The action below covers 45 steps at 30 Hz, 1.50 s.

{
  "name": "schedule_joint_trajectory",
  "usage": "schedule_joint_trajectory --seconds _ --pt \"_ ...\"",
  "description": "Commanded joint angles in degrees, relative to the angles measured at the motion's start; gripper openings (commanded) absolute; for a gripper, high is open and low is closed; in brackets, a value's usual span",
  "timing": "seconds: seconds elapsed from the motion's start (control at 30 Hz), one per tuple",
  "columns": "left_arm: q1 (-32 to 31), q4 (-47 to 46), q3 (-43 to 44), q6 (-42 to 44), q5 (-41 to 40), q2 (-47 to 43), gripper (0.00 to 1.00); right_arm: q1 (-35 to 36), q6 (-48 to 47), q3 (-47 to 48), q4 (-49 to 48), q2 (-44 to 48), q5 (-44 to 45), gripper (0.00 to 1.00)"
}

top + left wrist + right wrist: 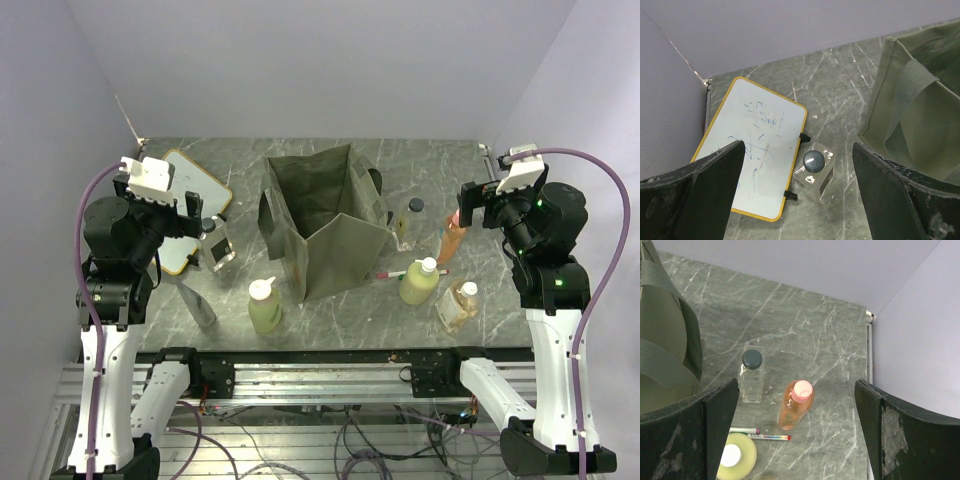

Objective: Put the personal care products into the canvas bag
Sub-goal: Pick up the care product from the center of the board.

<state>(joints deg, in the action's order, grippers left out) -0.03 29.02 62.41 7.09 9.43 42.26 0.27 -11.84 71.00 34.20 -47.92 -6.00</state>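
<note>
Olive-green canvas bag mid-table; yellow-framed whiteboard to my left of it, slim orange bottle right.

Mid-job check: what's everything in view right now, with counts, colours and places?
bag: 1, olive green, centre, open
yellow-green bottles: 2, white caps, one near left of bag, one right of it
orange bottle: 1, pink cap, right of bag
amber bottle: 1, white cap, near right
jars: 2, clear, black lids, one by whiteboard, one right of bag
tube: 1, grey, standing near left
pens: 2, multicoloured, right of bag
whiteboard: 1, white, yellow frame, far left
table: 1, grey marble
left gripper: open, above whiteboard-side jar
right gripper: open, above orange bottle
</note>
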Motion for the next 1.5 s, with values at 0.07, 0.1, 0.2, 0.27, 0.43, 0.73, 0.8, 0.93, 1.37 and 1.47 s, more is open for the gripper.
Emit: schedule_joint_trajectory --seconds 0.07,0.1,0.2,0.27,0.43,0.73,0.8,0.93,1.37,1.47 --pt "0.82 0.40 1.91 0.97 0.71 -0.31 0.99 -0.41 -1.94 0.16 0.92 -0.07 -1.48 1.00" --pt "0.80 0.46 1.99 1.43 1.38 -0.43 0.99 -0.40 -1.98 0.04 0.88 -0.12 -1.93 1.00" --pt "0.82 1.44 2.62 3.33 3.42 -0.07 0.99 -0.45 -3.15 0.16 1.24 -0.42 -3.05 1.00" --pt "0.82 0.97 2.31 3.66 3.19 0.01 0.99 -0.39 -4.00 0.42 1.61 -0.95 -2.68 1.00" --pt "0.82 0.96 1.98 4.08 4.49 0.44 0.99 -0.39 -5.27 1.68 3.47 -2.68 -2.28 1.00" --pt "0.82 1.77 2.01 4.51 6.72 2.08 0.99 -0.44 -8.43 1.97 6.94 -4.14 -4.49 1.00" --pt "0.78 1.88 1.84 3.95 8.04 2.41 0.99 -0.37 -8.71 1.69 7.90 -4.53 -4.73 1.00" --pt "0.82 1.89 1.25 4.18 9.11 2.34 0.99 -0.42 -9.48 1.12 9.66 -5.08 -5.06 1.00" --pt "0.82 2.03 -0.51 4.12 7.98 1.19 1.00 -0.39 -5.17 -1.77 7.65 -7.41 0.21 0.99" --pt "0.82 2.88 -0.13 4.17 7.70 1.57 1.00 -0.44 -3.78 -2.20 7.12 -7.88 1.25 0.97"
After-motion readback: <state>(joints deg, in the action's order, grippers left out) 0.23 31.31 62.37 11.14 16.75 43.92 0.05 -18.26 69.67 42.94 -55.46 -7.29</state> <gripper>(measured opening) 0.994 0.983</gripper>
